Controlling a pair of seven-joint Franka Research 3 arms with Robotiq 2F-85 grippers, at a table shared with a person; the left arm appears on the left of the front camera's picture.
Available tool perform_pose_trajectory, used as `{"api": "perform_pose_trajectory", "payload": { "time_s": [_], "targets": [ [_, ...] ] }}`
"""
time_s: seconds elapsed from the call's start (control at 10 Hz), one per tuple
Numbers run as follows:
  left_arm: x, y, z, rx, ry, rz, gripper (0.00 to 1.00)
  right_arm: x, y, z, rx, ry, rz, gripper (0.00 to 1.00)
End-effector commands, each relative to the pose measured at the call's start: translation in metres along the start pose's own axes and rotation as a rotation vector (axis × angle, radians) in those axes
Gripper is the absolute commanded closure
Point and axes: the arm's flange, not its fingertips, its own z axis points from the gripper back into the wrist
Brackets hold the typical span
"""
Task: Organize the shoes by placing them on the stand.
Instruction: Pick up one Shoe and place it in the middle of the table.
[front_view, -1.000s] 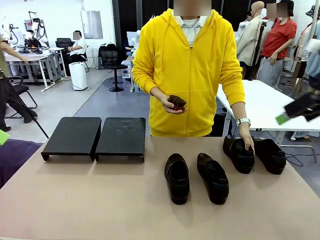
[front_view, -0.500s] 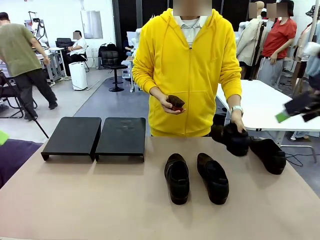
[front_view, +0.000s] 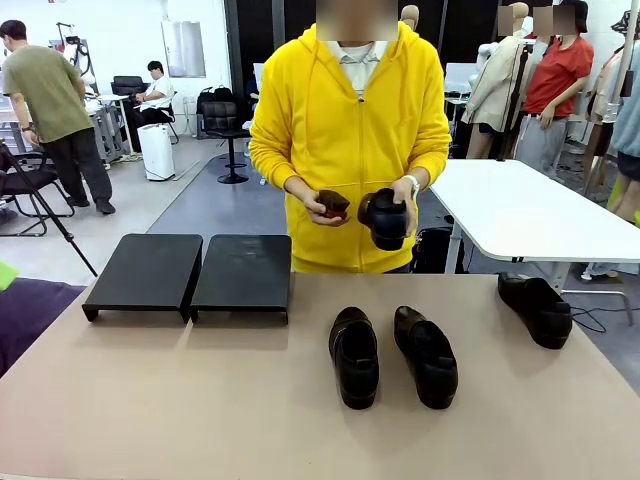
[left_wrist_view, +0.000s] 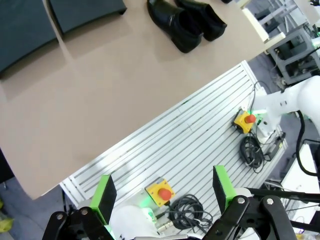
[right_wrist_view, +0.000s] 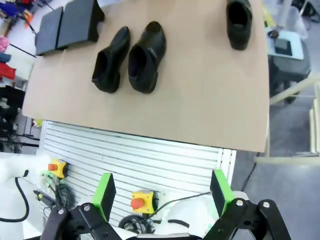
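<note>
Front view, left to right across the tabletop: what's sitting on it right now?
On the table: left stand platform → right stand platform → left loafer of the middle pair → right loafer of that pair → lone loafer near the right edge.

The left gripper hung with its jaws spread wide, its green pads facing each other with nothing between them. The right gripper was posed alike, jaws wide and empty. Both wrists pointed downward.

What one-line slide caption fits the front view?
Person in yellow hoodie holds one black loafer; a pair and a lone loafer lie on the table right of the black stand.
</note>
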Motion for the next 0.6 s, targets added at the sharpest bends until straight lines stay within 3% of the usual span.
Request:
{"api": "perform_pose_trajectory", "payload": {
  "time_s": [0.0, 0.2, 0.4, 0.5],
  "targets": [
    [0.000, -0.001, 0.002, -0.016, 0.000, -0.013, 0.00, 0.029, 0.020, -0.033, 0.012, 0.025, 0.015, 0.00],
    [0.000, -0.001, 0.002, -0.016, 0.000, -0.013, 0.00, 0.065, 0.057, -0.079, 0.034, 0.048, 0.030, 0.00],
    [0.000, -0.001, 0.002, -0.016, 0.000, -0.013, 0.00, 0.097, 0.108, -0.136, 0.013, -0.046, 0.078, 0.00],
    [0.000, -0.001, 0.002, -0.016, 0.000, -0.013, 0.00, 0.103, 0.132, -0.167, 0.013, -0.044, 0.123, 0.00]
  ]
}}
